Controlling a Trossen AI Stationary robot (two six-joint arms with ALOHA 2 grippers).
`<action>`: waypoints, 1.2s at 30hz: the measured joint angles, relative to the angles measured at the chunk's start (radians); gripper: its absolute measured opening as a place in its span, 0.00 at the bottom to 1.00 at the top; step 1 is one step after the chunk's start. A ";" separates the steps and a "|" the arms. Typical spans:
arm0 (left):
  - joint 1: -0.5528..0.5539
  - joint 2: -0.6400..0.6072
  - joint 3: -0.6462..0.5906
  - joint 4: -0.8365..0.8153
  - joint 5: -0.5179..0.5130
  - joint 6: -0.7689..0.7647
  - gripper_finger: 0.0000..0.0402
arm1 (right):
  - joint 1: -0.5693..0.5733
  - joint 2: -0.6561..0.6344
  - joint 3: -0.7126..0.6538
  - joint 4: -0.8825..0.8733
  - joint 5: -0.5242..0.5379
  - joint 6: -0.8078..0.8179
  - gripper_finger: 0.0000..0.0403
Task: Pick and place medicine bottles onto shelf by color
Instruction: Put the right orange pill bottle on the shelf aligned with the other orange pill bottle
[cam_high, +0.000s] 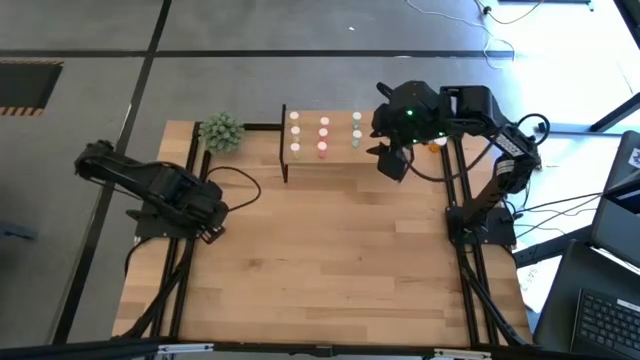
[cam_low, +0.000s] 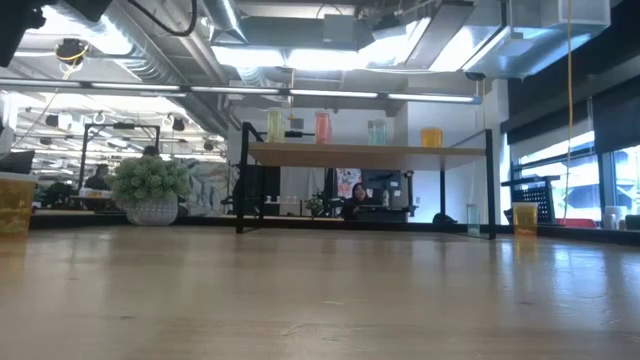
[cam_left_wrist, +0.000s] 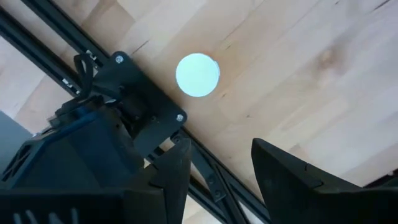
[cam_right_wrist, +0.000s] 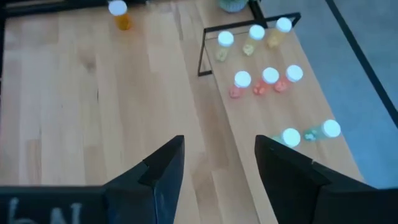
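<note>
My right gripper (cam_right_wrist: 214, 171) hangs beside the shelf (cam_high: 325, 158), fingers parted and empty; left gripper (cam_left_wrist: 217, 171) waits at the table's left edge, likewise parted, over a white-capped bottle (cam_left_wrist: 198, 74). Shelf holds yellow, pink-red and green medicine bottles (cam_high: 324, 136) in colour columns. Green column looks short; I'd approach the next bottle from straight above, closing gently around the cap.

overhead, table-level, two wrist views; shared shelf (cam_high: 322, 140)
</note>
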 joint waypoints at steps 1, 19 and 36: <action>-0.003 -0.006 0.000 0.001 0.000 0.004 0.41 | 0.000 0.006 0.000 -0.002 0.000 -0.001 0.49; -0.033 -0.020 0.000 0.000 -0.016 0.009 0.41 | -0.003 0.053 0.000 0.042 -0.001 0.114 0.49; -0.033 -0.020 0.000 0.000 -0.059 0.036 0.41 | -0.215 -0.044 0.000 -0.057 0.014 0.260 0.49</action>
